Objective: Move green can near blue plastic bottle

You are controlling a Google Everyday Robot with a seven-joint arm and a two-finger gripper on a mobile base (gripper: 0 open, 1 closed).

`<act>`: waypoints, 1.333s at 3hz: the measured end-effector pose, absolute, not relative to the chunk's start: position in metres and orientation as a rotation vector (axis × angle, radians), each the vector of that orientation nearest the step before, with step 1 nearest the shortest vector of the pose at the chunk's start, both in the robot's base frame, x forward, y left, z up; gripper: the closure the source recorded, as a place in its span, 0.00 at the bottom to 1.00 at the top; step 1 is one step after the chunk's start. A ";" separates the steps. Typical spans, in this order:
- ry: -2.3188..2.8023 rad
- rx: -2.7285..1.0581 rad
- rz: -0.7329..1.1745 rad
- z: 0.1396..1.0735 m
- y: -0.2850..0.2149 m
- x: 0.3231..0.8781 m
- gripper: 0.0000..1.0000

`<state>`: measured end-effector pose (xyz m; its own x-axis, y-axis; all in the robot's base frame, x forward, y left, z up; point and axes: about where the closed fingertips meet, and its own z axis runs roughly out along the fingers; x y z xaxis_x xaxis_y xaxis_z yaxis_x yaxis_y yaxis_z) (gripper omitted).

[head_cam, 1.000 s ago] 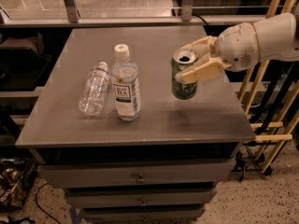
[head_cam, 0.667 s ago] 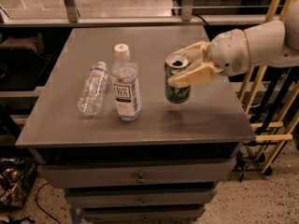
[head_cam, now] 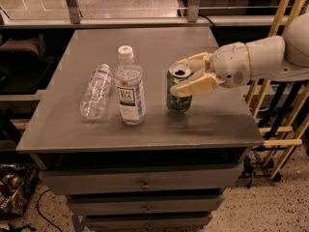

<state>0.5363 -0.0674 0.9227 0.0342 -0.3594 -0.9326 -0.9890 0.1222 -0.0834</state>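
The green can [head_cam: 178, 98] is held upright just above the grey table [head_cam: 145, 124], its silver top open. My gripper [head_cam: 187, 75] comes in from the right and is shut on the green can near its top, one finger [head_cam: 195, 86] in front and one behind. The blue plastic bottle [head_cam: 129, 87], with white cap and "TEA" label, stands upright a short way to the left of the can, with a gap between them.
A slimmer clear bottle [head_cam: 95, 91] lies on its side left of the tea bottle. Drawers [head_cam: 145, 183] sit below the tabletop. Yellow wooden frames [head_cam: 285, 105] stand to the right of the table, behind my arm.
My gripper has carried the green can leftward, closer to the blue plastic bottle. The two bottles have not moved.
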 end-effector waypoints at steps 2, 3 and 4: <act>1.440 -1.407 0.916 0.915 -0.047 0.531 1.00; 1.425 -1.408 0.940 0.909 -0.041 0.527 1.00; 1.413 -1.405 0.951 0.905 -0.039 0.525 1.00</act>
